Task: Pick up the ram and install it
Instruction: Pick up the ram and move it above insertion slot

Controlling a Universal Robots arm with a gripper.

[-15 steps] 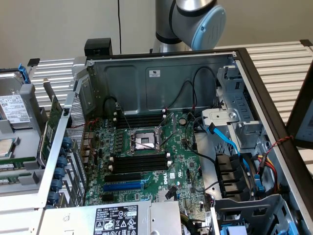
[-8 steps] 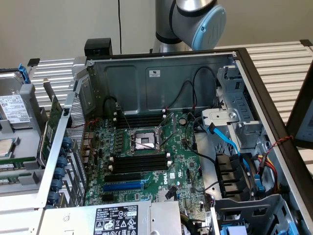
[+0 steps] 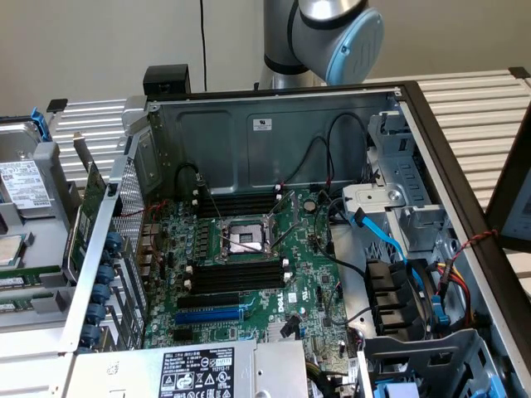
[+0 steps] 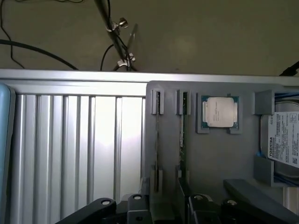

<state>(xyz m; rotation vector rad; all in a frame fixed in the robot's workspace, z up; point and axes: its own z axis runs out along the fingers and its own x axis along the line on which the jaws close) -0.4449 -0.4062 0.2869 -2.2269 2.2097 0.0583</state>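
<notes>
We see gripper [image 4: 167, 211] only partly open, holding nothing, near the ram [image 4: 183, 140]. It stands on edge in a slot of the grey holder [image 4: 219, 161], just beside CPU [image 4: 220, 112], w/ HDD [image 4: 285, 140] further along.

TOSHIBA runs sideways along the white label of the hard drive [image 4: 284, 140]. White letters on the motherboard [image 3: 284, 305] look like DELL. The power supply label [image 3: 195, 373] carries certification marks, and the print on the case wall's white sticker [image 3: 264, 124] is too small to read.
</notes>
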